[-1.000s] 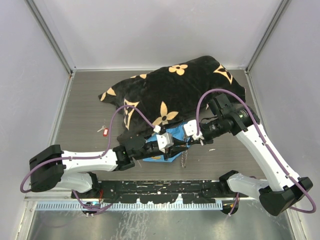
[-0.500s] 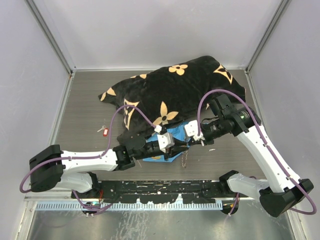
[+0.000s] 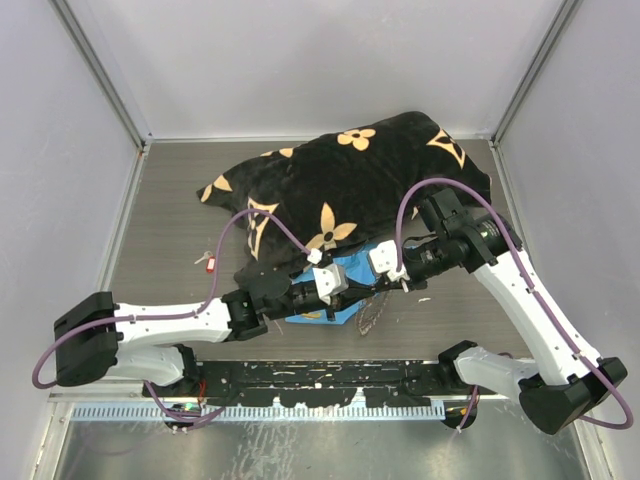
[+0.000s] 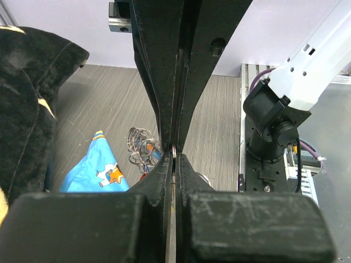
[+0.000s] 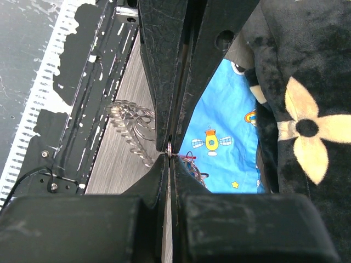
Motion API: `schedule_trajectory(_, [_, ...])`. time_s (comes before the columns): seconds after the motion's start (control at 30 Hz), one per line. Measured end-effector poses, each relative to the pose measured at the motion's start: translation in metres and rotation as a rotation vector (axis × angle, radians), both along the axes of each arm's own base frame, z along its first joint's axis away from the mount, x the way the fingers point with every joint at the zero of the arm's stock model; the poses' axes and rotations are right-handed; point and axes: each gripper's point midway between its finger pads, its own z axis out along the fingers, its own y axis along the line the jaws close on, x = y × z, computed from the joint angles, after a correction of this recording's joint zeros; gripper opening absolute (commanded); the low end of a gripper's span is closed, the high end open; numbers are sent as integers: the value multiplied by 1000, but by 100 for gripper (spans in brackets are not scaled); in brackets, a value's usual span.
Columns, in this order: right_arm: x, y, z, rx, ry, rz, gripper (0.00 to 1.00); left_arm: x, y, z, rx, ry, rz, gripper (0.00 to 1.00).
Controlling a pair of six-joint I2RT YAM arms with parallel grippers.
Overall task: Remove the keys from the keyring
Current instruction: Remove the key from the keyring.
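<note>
Left wrist view: the left gripper has just closed fully; a second ago its jaws stood partly apart. What they pinch is too thin to tell. Just beyond the tips hangs the keyring, a bundle of silvery loops above the table, beside the blue cartoon cloth. The right gripper is also pressed shut near the ring, and its hold is unclear. Farther left, one red-headed key lies well apart from the ring. Probably the left arm now tries a grip to work off another key.
</note>
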Motion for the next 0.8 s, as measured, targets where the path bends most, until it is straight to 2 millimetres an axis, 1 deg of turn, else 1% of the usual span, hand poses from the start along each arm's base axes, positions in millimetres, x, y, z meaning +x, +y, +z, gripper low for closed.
schedule_trajectory(0.2, [0, 2, 5, 34, 8, -2, 37, 0, 4, 1, 12, 6, 13, 0])
schedule_trajectory(0.3, [2, -1, 13, 80, 11, -36, 49, 1, 6, 0, 17, 13, 21, 0])
schedule_trajectory(0.37, [4, -3, 20, 122, 15, -67, 53, 1, 8, 0, 9, 16, 23, 0])
schedule_trajectory(0.43, [6, -6, 29, 171, 21, -102, 56, -1, 13, 0, -9, 24, 28, 0])
schedule_trajectory(0.57, [4, -7, 43, 280, 68, -149, 55, -3, 21, 4, -67, 41, 35, 0])
schedule_trajectory(0.63, [0, -4, 48, 322, 106, -152, 51, -4, 22, 11, -112, 49, 38, 0])
schedule_trajectory(0.7, [-2, 0, 53, 366, 152, -151, 47, -4, 24, 24, -178, 58, 40, 0])
schedule_trajectory(0.8, [-4, 5, 59, 414, 217, -147, 44, -5, 26, 42, -271, 64, 38, 0])
